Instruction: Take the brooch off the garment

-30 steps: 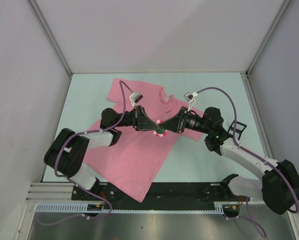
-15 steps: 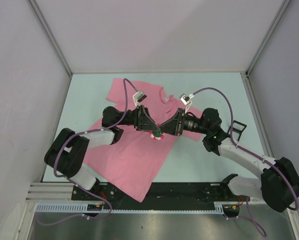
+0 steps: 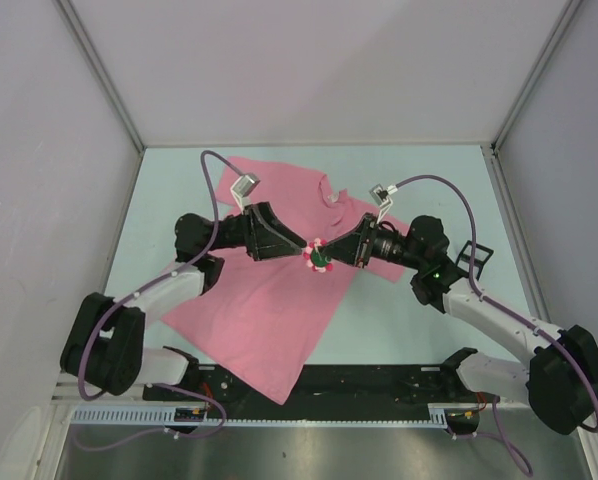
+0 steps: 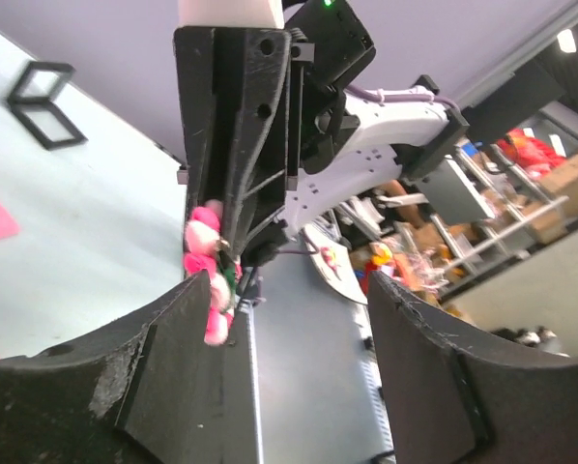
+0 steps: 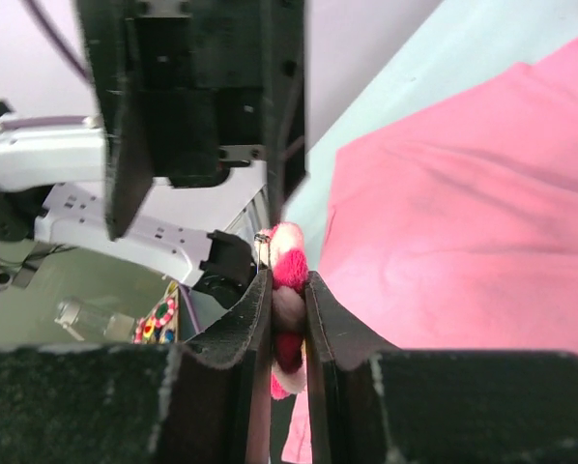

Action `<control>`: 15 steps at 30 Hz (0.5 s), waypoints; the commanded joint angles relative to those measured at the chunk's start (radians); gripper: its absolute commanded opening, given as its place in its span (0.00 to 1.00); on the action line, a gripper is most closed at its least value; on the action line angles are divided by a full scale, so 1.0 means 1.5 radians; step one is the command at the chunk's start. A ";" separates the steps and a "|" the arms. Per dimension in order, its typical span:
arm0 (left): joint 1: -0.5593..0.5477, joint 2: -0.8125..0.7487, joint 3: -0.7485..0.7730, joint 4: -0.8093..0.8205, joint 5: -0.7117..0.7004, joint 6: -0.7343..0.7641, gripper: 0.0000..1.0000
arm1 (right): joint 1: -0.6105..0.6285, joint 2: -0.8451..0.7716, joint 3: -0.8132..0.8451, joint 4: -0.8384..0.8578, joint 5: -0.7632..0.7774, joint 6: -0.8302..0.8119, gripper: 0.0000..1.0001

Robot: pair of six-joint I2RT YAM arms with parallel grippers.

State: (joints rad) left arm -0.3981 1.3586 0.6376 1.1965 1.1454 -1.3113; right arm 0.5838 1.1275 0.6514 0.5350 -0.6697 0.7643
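The brooch (image 3: pixel 318 257), a small pink and red flower with a green middle, is pinched between the fingers of my right gripper (image 3: pixel 323 256), which is shut on it. In the right wrist view the brooch (image 5: pixel 289 261) pokes out past the gripper (image 5: pixel 289 300) and looks clear of the cloth. The garment (image 3: pixel 264 310), a pink T-shirt, lies flat on the table below; its cloth (image 5: pixel 463 193) also shows beside the right fingers. My left gripper (image 3: pixel 301 248) faces the right one, open and empty. In its own view the left gripper (image 4: pixel 299 319) has the brooch (image 4: pixel 210 271) just off its left finger.
A small black wire frame (image 3: pixel 476 258) stands on the table to the right of the right arm and shows again (image 4: pixel 43 92) in the left wrist view. Grey walls close in the pale table (image 3: pixel 169 190) on three sides. A black rail (image 3: pixel 379 380) runs along the near edge.
The left gripper has opened and let go of the brooch, and the left arm has swung outward to the left. The right gripper stays shut on the brooch, nearly in place.
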 commanded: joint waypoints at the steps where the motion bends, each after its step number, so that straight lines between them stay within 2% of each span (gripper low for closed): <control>1: 0.011 -0.061 0.008 -0.136 -0.011 0.149 0.68 | -0.009 -0.015 0.007 -0.019 0.025 -0.006 0.00; 5: 0.009 -0.081 0.019 -0.211 -0.019 0.200 0.67 | -0.010 -0.020 0.005 -0.009 0.027 0.006 0.00; 9: -0.011 -0.090 0.045 -0.391 -0.060 0.325 0.67 | -0.010 -0.022 0.004 0.017 0.020 0.026 0.00; 15: -0.030 -0.083 0.053 -0.410 -0.080 0.335 0.68 | -0.007 -0.028 0.004 0.023 0.020 0.033 0.00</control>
State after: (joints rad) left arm -0.4263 1.2545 0.6682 0.6449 1.0576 -0.8925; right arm 0.5716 1.1130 0.6510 0.5083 -0.6403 0.7956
